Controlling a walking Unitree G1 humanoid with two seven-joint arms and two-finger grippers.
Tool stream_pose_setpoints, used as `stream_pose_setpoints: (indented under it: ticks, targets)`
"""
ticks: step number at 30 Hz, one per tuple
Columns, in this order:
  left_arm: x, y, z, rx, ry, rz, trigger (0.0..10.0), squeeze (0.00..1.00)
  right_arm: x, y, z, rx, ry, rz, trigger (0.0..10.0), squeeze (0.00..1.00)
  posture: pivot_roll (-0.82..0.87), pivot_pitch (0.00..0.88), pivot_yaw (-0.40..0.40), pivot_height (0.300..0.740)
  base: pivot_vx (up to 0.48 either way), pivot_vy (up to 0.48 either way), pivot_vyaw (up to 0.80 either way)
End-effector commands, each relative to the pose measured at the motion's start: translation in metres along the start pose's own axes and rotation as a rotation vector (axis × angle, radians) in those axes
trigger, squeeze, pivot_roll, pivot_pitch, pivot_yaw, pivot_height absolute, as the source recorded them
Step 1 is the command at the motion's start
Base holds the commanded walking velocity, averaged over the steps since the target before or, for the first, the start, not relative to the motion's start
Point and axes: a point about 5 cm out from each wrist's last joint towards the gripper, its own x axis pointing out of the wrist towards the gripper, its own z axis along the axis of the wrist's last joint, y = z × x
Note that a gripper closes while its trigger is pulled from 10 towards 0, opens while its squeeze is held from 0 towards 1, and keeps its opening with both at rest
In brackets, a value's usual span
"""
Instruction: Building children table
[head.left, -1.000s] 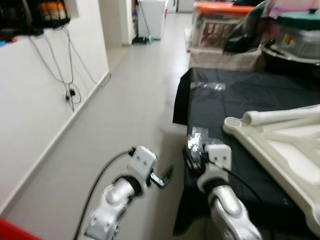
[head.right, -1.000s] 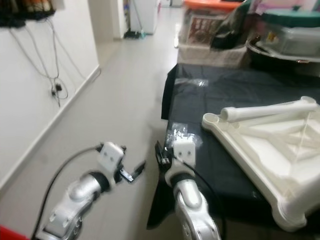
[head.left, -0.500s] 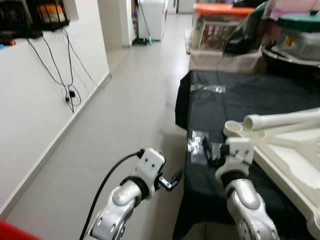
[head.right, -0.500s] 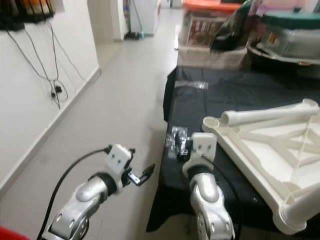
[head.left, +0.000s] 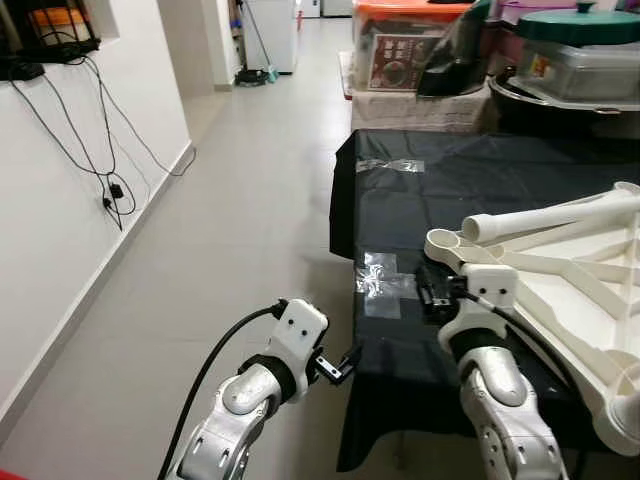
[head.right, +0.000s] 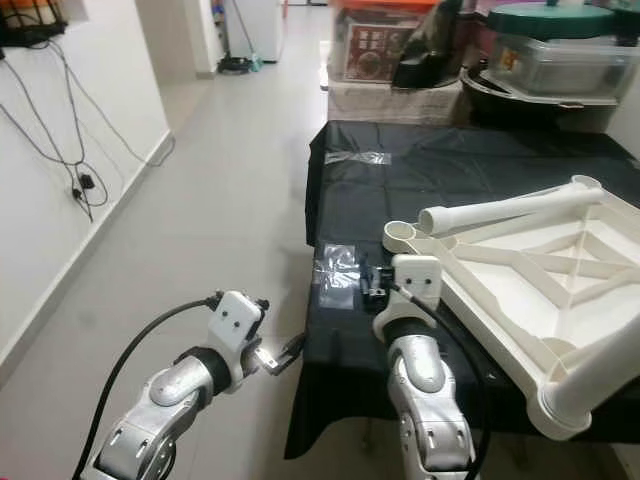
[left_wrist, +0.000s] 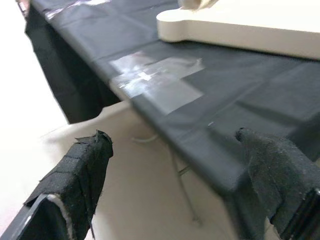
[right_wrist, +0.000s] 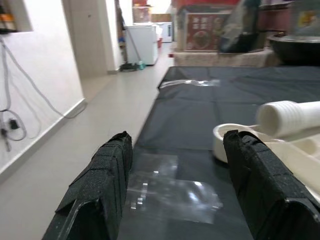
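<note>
Head stereo: I look forward and down over the black-covered table (head.left: 480, 190) edge and corridor floor (head.left: 240, 230) | left wrist cam: close, low, facing the table's near edge and clear tape patch (left_wrist: 155, 75) | right wrist cam: just above the cloth, facing along the table toward the corridor | all four share that tape patch and white table corner (right_wrist: 235, 137).

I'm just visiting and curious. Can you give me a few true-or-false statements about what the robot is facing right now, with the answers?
1. The white children's table lies upside down on a black cloth. True.
2. The right tool is clamped on a table leg. False: it is open, over the cloth beside the table's corner.
3. The left tool hangs over the floor, beside the cloth's edge. True.
4. The cloth is red. False: it is black.
</note>
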Motion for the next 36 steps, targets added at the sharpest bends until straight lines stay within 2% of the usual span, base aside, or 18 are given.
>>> stream_pose_setpoints:
  ticks: [1, 5, 10, 17, 19, 21, 27, 31, 33, 36]
  targets:
    - [-0.001, -0.001, 0.000, -0.008, 0.006, -0.006, 10.0, 0.00, 0.002, -0.001, 0.001, -0.001, -0.010, -0.008, 10.0, 0.00, 0.09, 0.000, -0.027, 0.740, 0.000, -0.450, 0.00]
    - [-0.001, -0.001, 0.000, -0.015, 0.011, -0.002, 10.0, 0.00, 0.003, -0.004, 0.002, -0.004, -0.013, -0.008, 10.0, 0.00, 0.09, 0.000, -0.044, 0.740, 0.000, -0.418, 0.00]
    - [-0.001, -0.001, -0.002, -0.035, 0.022, 0.008, 10.0, 0.00, 0.011, -0.011, 0.010, -0.019, -0.026, -0.001, 10.0, 0.00, 0.10, 0.000, -0.051, 0.740, 0.000, 0.000, 0.00]
    - [-0.002, -0.002, -0.002, -0.035, 0.024, 0.008, 10.0, 0.00, 0.020, -0.015, 0.009, -0.005, 0.053, 0.038, 10.0, 0.00, 0.10, 0.000, -0.057, 0.740, 0.000, 0.000, 0.00]
    - [-0.002, -0.002, -0.002, -0.037, 0.026, 0.008, 10.0, 0.00, 0.027, -0.017, 0.009, 0.013, 0.156, 0.083, 10.0, 0.00, 0.10, 0.000, -0.056, 0.740, 0.000, 0.000, 0.00]
    - [-0.003, -0.003, -0.002, -0.037, 0.027, 0.007, 10.0, 0.00, 0.030, -0.018, 0.008, 0.023, 0.196, 0.095, 10.0, 0.00, 0.10, 0.000, -0.056, 0.740, 0.000, 0.000, 0.00]
    - [-0.006, -0.005, -0.002, -0.048, 0.029, 0.006, 10.0, 0.00, 0.052, -0.041, 0.004, 0.007, 0.389, -0.026, 10.0, 0.00, 0.10, 0.000, -0.059, 0.740, 0.000, 0.000, 0.00]
    - [-0.010, -0.007, -0.001, -0.059, 0.024, 0.004, 10.0, 0.00, 0.057, -0.045, 0.001, 0.000, 0.437, -0.030, 10.0, 0.00, 0.11, 0.000, -0.068, 0.740, 0.000, 0.000, 0.00]
    - [-0.014, -0.011, 0.001, -0.097, 0.019, -0.002, 10.0, 0.00, 0.060, -0.051, -0.006, -0.058, 0.490, -0.033, 10.0, 0.00, 0.11, 0.000, -0.079, 0.740, 0.000, 0.000, 0.00]
    - [-0.017, -0.013, 0.003, -0.114, 0.017, -0.004, 10.0, 0.00, 0.061, -0.055, -0.010, -0.081, 0.525, -0.036, 10.0, 0.00, 0.11, 0.000, -0.087, 0.740, 0.000, 0.000, 0.00]
